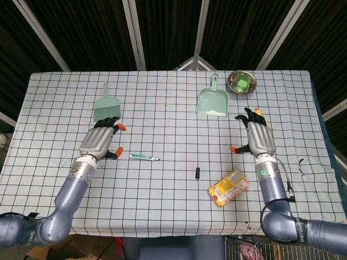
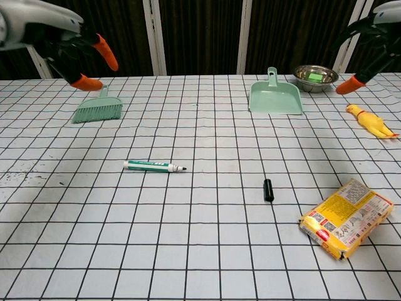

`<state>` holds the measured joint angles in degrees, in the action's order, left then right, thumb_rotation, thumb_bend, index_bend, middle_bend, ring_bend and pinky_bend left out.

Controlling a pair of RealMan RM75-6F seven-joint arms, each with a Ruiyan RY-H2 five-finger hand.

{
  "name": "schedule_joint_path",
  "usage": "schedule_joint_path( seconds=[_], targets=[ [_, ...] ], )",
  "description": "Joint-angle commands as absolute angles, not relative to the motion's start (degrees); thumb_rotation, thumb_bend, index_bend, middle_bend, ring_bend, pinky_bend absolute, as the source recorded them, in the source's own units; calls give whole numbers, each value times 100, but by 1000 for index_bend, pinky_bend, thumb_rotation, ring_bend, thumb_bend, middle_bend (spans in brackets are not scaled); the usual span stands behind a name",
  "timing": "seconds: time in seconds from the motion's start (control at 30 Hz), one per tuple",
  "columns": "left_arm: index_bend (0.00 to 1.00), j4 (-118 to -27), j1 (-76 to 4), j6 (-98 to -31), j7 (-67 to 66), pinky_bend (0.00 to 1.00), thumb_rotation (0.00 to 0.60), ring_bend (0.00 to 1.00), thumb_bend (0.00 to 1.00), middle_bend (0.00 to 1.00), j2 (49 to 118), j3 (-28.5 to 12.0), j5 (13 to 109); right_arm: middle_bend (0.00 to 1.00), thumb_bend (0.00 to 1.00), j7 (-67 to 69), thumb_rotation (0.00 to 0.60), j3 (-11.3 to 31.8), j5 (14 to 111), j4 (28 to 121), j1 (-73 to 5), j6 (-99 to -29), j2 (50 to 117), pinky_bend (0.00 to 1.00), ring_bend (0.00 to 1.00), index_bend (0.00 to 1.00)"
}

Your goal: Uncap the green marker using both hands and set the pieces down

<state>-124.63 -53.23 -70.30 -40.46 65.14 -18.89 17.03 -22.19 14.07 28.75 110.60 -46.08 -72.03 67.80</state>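
The green marker (image 1: 144,157) (image 2: 153,166) lies uncapped on the checked cloth, its black tip pointing right. Its small black cap (image 1: 198,173) (image 2: 268,189) lies apart from it, further right. My left hand (image 1: 100,142) (image 2: 74,47) hovers left of the marker, fingers spread, holding nothing. Off to the right of the cap my right hand (image 1: 257,140) (image 2: 363,32) is raised, also spread and empty. Both hands are well clear of the two pieces.
A green hand brush (image 1: 107,105) (image 2: 98,109) lies at the back left, a green dustpan (image 1: 212,99) (image 2: 275,98) and a metal bowl (image 1: 241,82) (image 2: 315,76) at the back right. A yellow rubber chicken (image 2: 371,121) lies far right. A yellow snack packet (image 1: 228,188) (image 2: 346,217) sits near the cap.
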Motion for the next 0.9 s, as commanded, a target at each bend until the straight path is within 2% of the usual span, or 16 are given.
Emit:
schedule_joint_path(
  seconds=[0.03, 0.1, 0.2, 0.33, 0.47, 0.6, 0.9],
  targets=[
    [249, -13499, -4649, -6942, -3787, 0, 600, 0, 531, 14, 4936, -1724, 1660, 0, 126, -2080, 600, 1293, 3148, 11002, -4352, -7240, 6690, 0, 16, 231],
    [248, -13499, -4350, -6579, -3440, 0, 600, 0, 525, 12, 4525, -1658, 2084, 0, 126, -1905, 600, 1300, 3328, 10998, -4232, -7233, 6647, 0, 16, 216],
    [246, -13499, -3560, -6281, -2630, 0, 600, 0, 509, 12, 3938, -1467, 3494, 0, 127, -1532, 600, 1272, 3779, 11159, -3928, -7312, 6484, 0, 16, 195],
    [241, -13499, -2522, -6948, -1912, 0, 600, 0, 508, 12, 3766, -1084, 5387, 0, 127, -1150, 600, 1074, 4510, 11529, -3451, -7532, 6164, 0, 15, 182],
    [232, -13215, -1904, -7539, -1523, 0, 600, 0, 506, 12, 3967, -753, 6406, 0, 127, -896, 600, 795, 5105, 11810, -3009, -7702, 5868, 0, 15, 180],
    [232, -12421, -1503, -7673, -888, 0, 600, 0, 505, 12, 4273, -457, 6936, 0, 126, -466, 600, 338, 6009, 12100, -2338, -8040, 5474, 0, 15, 180],
    [232, -11488, -1307, -7650, -523, 0, 600, 0, 505, 12, 4800, -274, 7231, 0, 127, 527, 600, -330, 7427, 11952, -1439, -8269, 4897, 0, 15, 180]
  ],
)
